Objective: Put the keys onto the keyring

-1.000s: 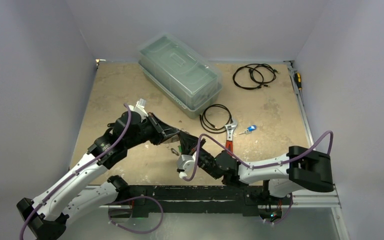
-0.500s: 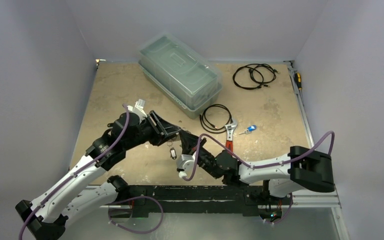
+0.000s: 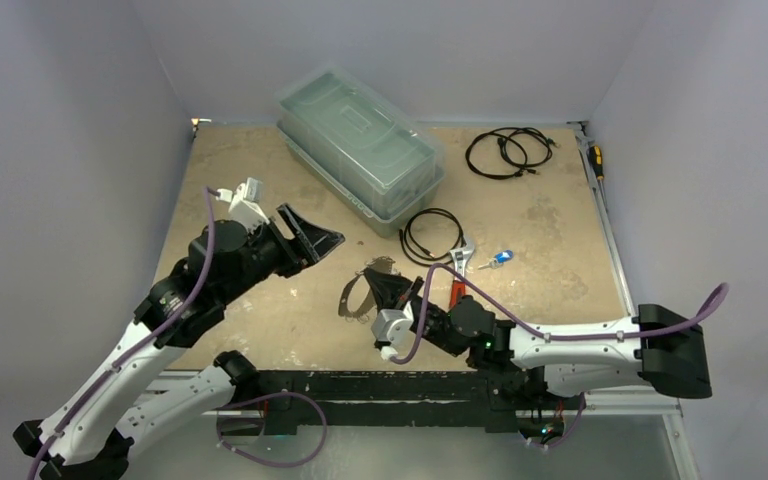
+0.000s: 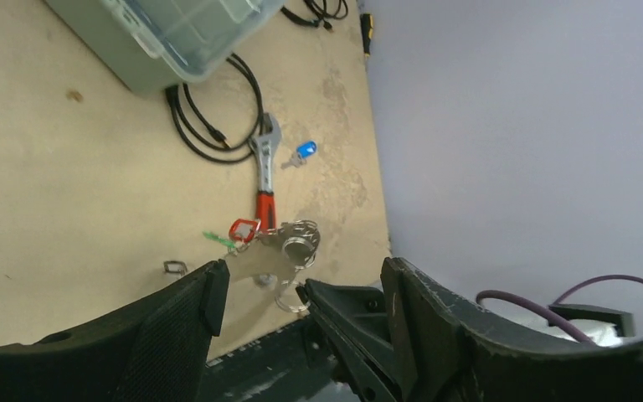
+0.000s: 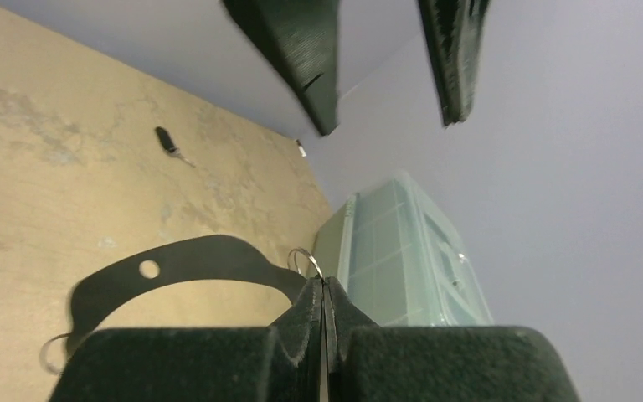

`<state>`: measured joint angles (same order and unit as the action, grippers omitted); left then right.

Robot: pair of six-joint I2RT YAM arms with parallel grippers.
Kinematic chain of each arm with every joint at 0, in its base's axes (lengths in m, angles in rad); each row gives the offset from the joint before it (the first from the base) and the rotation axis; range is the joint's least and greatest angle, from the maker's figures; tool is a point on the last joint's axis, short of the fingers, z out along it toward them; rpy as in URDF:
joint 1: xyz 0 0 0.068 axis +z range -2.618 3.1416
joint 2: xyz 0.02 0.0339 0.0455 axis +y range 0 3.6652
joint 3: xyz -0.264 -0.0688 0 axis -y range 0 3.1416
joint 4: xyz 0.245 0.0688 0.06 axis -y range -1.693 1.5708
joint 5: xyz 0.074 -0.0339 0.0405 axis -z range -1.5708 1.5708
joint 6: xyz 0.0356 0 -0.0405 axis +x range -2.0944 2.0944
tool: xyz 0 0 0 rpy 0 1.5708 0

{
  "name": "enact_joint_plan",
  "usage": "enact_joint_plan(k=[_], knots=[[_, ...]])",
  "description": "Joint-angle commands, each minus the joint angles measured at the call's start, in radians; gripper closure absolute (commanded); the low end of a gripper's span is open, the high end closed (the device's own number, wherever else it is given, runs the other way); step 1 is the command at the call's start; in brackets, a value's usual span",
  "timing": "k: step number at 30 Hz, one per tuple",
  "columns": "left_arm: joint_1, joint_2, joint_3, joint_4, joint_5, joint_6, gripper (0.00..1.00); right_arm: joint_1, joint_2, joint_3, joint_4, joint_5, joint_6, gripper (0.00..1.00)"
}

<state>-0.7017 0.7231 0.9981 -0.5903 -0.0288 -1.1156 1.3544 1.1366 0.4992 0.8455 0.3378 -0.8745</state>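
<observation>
Pinching the keyring (image 5: 209,255) between tightly pressed fingers, the right gripper (image 5: 323,289) holds it near the wrench (image 4: 265,172). The left gripper (image 3: 322,243) is spread wide and empty; it has let go and pulled back.

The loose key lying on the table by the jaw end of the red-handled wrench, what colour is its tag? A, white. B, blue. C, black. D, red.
B: the key lying alone beside the head of the adjustable wrench has a bright blue tag, plain in the left wrist view.
</observation>
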Motion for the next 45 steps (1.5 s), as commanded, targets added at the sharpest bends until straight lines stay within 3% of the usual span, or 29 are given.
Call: enact_joint_plan(k=[1, 8, 11, 16, 24, 45], knots=[[-0.004, -0.027, 0.060, 0.012, -0.093, 0.371, 0.31, -0.003, -0.060, 0.065, -0.141, -0.059, 0.062, 1.00], [-0.003, -0.155, -0.083, 0.189, -0.032, 0.794, 0.35, -0.009, -0.109, 0.108, -0.285, -0.079, 0.098, 1.00], [-0.003, -0.228, -0.158, 0.289, 0.071, 0.926, 0.36, -0.009, -0.120, 0.107, -0.296, -0.089, 0.107, 1.00], [-0.003, -0.247, -0.205, 0.363, 0.286, 1.095, 0.47, -0.009, -0.119, 0.114, -0.310, -0.092, 0.109, 1.00], [-0.004, -0.209, -0.235, 0.384, 0.471, 1.188, 0.52, -0.009, -0.114, 0.137, -0.346, -0.078, 0.112, 1.00], [-0.004, -0.149, -0.328, 0.430, 0.634, 1.291, 0.61, -0.009, -0.058, 0.248, -0.484, -0.027, 0.140, 1.00]])
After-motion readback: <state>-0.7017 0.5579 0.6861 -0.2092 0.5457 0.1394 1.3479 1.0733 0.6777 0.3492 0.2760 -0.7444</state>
